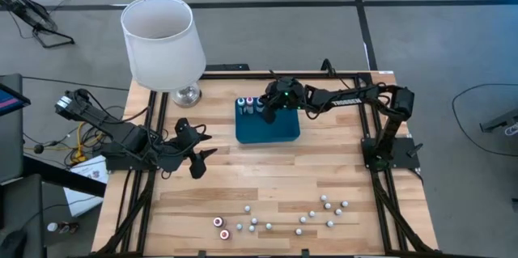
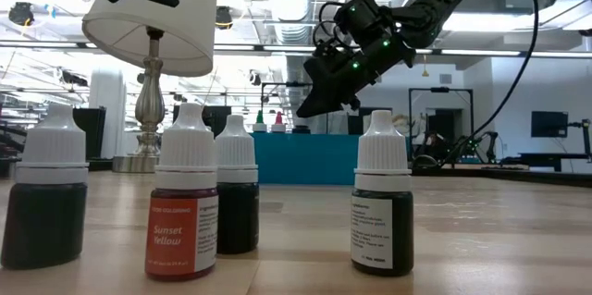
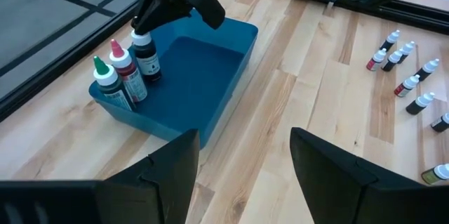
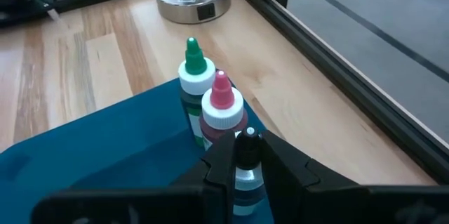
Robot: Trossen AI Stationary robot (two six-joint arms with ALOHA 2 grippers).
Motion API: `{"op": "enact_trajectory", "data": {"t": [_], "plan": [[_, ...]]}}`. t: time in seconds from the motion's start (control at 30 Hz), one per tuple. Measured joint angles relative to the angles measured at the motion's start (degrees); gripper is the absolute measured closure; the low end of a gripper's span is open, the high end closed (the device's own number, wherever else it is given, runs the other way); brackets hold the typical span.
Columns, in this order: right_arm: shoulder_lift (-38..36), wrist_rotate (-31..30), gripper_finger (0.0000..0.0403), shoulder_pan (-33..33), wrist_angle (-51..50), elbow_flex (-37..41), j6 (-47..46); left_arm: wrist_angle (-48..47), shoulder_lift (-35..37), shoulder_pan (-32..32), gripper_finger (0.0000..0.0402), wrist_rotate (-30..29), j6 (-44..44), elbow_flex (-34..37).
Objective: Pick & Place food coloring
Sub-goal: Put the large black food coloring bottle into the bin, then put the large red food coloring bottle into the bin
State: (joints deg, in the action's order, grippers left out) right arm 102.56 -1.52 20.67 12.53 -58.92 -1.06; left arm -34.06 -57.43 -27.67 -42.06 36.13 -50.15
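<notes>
Right gripper (image 1: 261, 112) sits over the back left corner of the teal tray (image 1: 275, 133), its fingers (image 4: 284, 161) pinched on a small dark bottle with a white cap (image 4: 247, 155). In the left wrist view this bottle (image 3: 146, 57) stands upright inside the tray, its base at or near the tray floor; contact with the floor cannot be told.

Just beside it in the same corner stand two more bottles in a row: one with a pink tip (image 4: 222, 108) and one with a green tip (image 4: 194, 76), both upright, the pink one touching or nearly touching the held bottle.

Left gripper (image 1: 201, 159) is held well above the table (image 1: 267, 181) at the left side, well apart from the tray, fingers (image 3: 165, 175) spread wide and holding nothing.

The remaining food coloring bottles (image 1: 279, 217) stand scattered along the front edge of the table, most with white caps. In the low view four of them are close up, upright; one has an orange label (image 2: 182, 204), the others look dark.

A lamp with a white shade (image 1: 162, 44) stands at the back left corner of the table.
</notes>
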Motion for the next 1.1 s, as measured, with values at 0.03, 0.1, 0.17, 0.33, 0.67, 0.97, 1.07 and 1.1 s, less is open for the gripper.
{"op": "enact_trajectory", "data": {"t": [0.03,0.1,0.17,0.33,0.67,0.97,1.07,1.1], "plan": [[0.0,0.0,0.0351,0.0,0.0,0.0,0.0,0.0,0.0,0.0,0.0186,0.0,0.0,0.0],[0.0,0.0,0.0349,0.0,0.0,0.0,0.0,0.0,0.0,0.0,0.0186,0.0,0.0,0.0],[0.0,0.0,0.0344,0.0,0.0,0.0,0.0,0.0,0.0,0.0,0.0186,0.0,0.1,0.0],[0.0,-0.1,0.0328,0.1,0.0,0.0,0.0,0.0,0.0,0.0,0.0186,0.0,0.1,0.0],[0.0,-0.1,0.0315,0.1,0.6,0.0,0.0,0.1,0.0,0.0,0.0186,0.0,0.6,0.0],[-0.3,-0.1,0.0314,0.1,1.4,-2.5,-0.4,0.1,0.0,0.0,0.0186,0.3,1.2,0.0],[-0.6,0.0,0.0314,0.1,-1.4,-5.1,-0.4,0.1,0.0,0.0,0.0186,1.3,1.2,0.0],[-1.3,0.1,0.0314,0.1,-3.3,-5.8,-0.3,0.1,0.0,0.0,0.0186,1.8,1.2,0.0]]}}
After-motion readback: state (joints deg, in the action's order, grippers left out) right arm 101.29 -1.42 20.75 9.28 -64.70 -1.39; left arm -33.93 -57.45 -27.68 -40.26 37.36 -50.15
